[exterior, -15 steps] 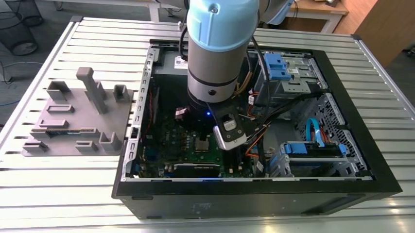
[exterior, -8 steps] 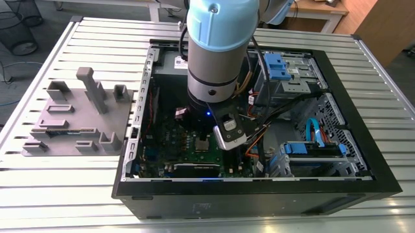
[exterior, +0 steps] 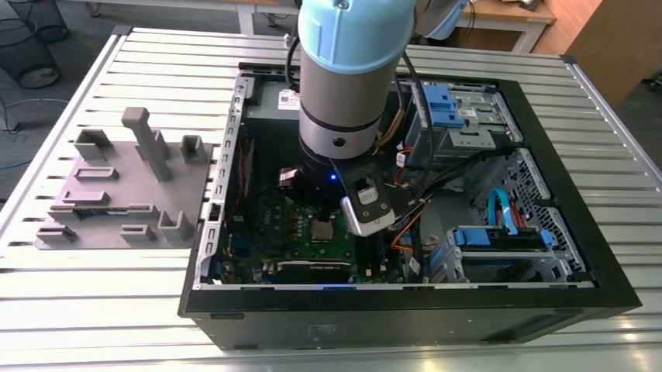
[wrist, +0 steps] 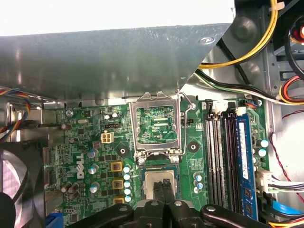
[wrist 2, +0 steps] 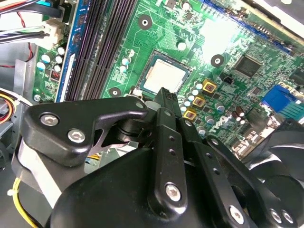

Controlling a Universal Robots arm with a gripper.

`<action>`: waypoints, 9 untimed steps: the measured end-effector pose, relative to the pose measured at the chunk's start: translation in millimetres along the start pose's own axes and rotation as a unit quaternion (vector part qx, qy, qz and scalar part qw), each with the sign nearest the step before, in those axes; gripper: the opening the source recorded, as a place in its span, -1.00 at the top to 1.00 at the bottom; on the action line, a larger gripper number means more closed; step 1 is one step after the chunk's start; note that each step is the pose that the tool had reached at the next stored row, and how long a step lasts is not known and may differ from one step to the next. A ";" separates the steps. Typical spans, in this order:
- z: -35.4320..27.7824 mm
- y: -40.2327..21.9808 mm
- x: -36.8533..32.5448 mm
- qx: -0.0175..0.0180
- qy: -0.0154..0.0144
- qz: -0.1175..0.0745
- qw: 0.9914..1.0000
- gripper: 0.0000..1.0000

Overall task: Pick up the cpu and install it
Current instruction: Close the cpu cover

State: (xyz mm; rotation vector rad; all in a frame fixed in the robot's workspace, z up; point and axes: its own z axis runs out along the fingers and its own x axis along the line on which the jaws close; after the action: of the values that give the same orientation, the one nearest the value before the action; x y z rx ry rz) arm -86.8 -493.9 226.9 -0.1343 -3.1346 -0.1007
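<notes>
1. The computer case (exterior: 414, 318) lies open on the slatted metal counter (exterior: 93, 302). The robot arm (exterior: 346, 77) reaches straight down into it.
2. The cpu (wrist: 160, 183) sits in its socket on the green board (wrist: 95, 142). It lies flat, with its silvery top facing up.
3. The cpu is square, so no side is the long one. Its edges run in line with the long dark memory slots (wrist: 219, 156) beside it.
4. The socket's metal lid (wrist: 133, 128) stands open, tipped up from one edge of the cpu.
5. The jaws are squeezed together with nothing between them. In the second wrist view their tips are at the near edge of the cpu (wrist 2: 164, 76). I cannot tell if they touch it.
6. A grey holder tray (exterior: 124, 186) rests on the counter, just beside the case on the exterior view's left.
</notes>
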 end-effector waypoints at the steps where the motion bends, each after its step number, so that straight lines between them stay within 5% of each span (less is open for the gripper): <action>1: 0.0 0.3 0.0 0.000 0.000 0.000 1.000 0.79; 9: 1.9 8.3 0.1 -0.001 0.000 0.000 1.000 0.79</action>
State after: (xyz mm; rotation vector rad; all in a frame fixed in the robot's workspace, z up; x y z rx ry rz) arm -86.2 -485.6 225.5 -0.1342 -3.1344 -0.1031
